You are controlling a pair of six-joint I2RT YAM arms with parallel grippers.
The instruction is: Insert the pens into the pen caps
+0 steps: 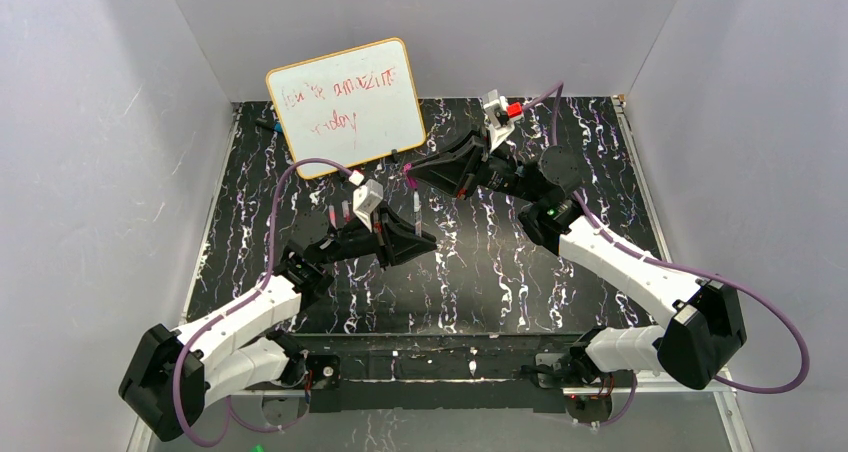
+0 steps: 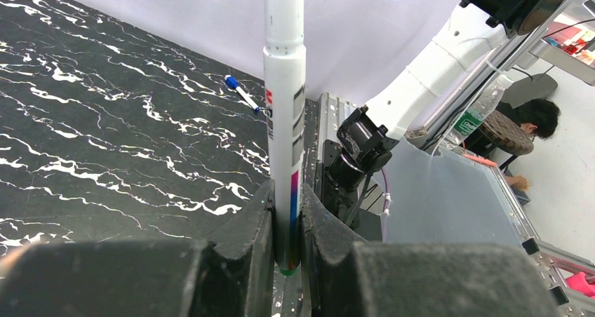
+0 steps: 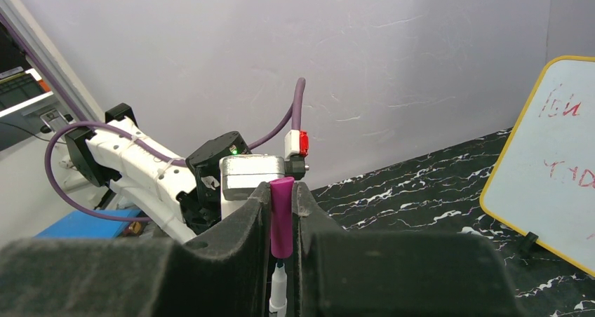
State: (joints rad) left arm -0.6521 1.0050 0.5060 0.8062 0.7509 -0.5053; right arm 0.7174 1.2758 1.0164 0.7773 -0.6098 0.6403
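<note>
Landmark: whiteboard, standing at the far side of the desk.

- Left of the whiteboard: dark blue-tipped marker lying flat. Not part of the task.
- Below the whiteboard's lower left corner: two thin pink-red sticks on the desk, likely the other pens. Too small to tell whether they are capped.
- Left pincer, below the whiteboard's lower right corner: clamped on the white pen at its coloured lower end. The barrel stands up out of the fingers, free end toward the whiteboard.
- Right pincer, just off the whiteboard's lower right corner: clamped on a magenta cap.

Key relation: the cap sits just past the pen's free end, on the whiteboard side. In the right wrist view the pen's narrow end shows directly under the cap, long axes nearly in line. Cannot tell whether the tip has entered the cap mouth.

Judgement: first capping in hand. Next move is a short push along the shared axis; the right arm looks nearer the top camera.
</note>
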